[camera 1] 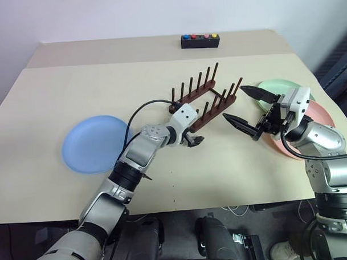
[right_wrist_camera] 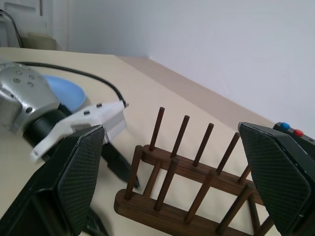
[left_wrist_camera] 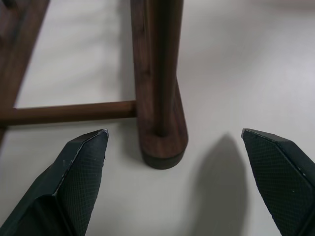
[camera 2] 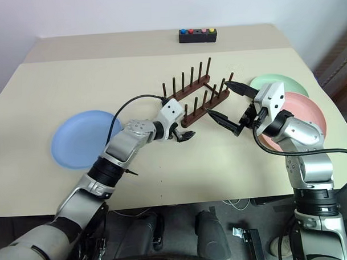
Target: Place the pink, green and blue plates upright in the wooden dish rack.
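The wooden dish rack (camera 1: 204,97) stands mid-table with bare pegs. Flat on the table to its left lies the blue plate (camera 1: 94,143). At the right, the green plate (camera 2: 277,83) lies beside the pink plate (camera 2: 307,109), which my right arm partly covers. My left gripper (camera 1: 193,140) is open at the rack's near end; in the left wrist view its fingers (left_wrist_camera: 83,162) straddle the end of one rail (left_wrist_camera: 160,123) without touching it. My right gripper (camera 1: 233,102) hangs open and empty above the table, just right of the rack, over the pink plate's edge.
A small black box with coloured buttons (camera 1: 200,40) sits at the table's far edge. A black cable (camera 1: 147,105) loops from my left arm over the table near the rack. The table's right edge lies close past the two plates.
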